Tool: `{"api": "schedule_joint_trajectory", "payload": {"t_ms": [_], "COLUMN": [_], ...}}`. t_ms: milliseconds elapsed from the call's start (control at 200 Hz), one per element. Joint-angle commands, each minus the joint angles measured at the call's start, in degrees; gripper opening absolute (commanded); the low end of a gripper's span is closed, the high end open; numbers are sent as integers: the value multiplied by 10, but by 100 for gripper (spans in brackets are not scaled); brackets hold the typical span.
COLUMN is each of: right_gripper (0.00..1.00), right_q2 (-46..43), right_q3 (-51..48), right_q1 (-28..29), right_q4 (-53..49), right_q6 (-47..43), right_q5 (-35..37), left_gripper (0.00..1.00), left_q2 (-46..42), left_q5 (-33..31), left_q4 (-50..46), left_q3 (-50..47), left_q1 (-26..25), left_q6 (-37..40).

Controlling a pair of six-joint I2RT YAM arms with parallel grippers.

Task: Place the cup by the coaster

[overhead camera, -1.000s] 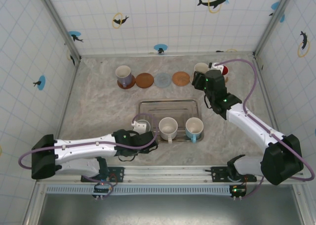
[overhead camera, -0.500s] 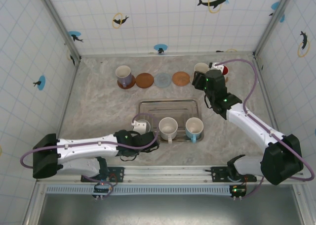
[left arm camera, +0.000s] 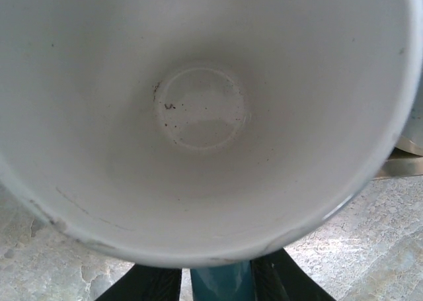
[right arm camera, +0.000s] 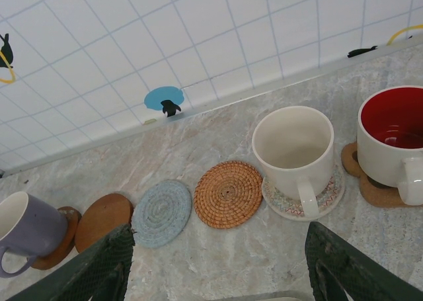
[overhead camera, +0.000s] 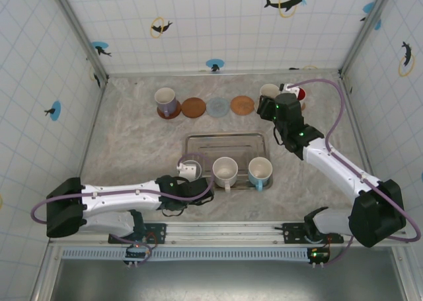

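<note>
White cup (left arm camera: 198, 116) interior in left-wrist view, woven coaster (right arm camera: 229, 194) in right-wrist view

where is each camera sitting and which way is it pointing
top external: above and behind the arms, looking down at the table, the tray and both arms.
left wrist: on the left arm, looking straight into a white cup; its dark fingers at the bottom edge.
right wrist: on the right arm, facing the back wall over the coaster row; the right gripper open at the bottom corners.
shared: top external and right wrist both show the purple mug and the cream cup.
</note>
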Motion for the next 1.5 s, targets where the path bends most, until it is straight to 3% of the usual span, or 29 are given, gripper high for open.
{"api": "schedule_joint_trajectory", "payload": {"t_ms": [0, 415, 1061, 1276, 1497], "right_gripper": [70, 70, 70, 70, 70], "right_q2": [4, 4, 3, 12, 11], "right_q3": [-10, -10, -9, -3, -2], "right_q1": [-2, -3, -4, -4, -5], "right_q4": [22, 21, 21, 23, 21], "right_q6": [5, 5, 4, 6, 4], "right_q5": [0, 0, -8, -20, -22], "left_gripper": [25, 0, 0, 0, 0], "left_q2": [-8, -2, -32, -60, -66], "left_q5": [-5, -20, -94, -101, -73], "left_q4": [1, -8, -96, -86, -46], "left_q3": [-10, 10, 104, 131, 153], "left_q1": [4, 4, 5, 53, 133], "left_q6": [-11, -17, -8, 60, 157]}}
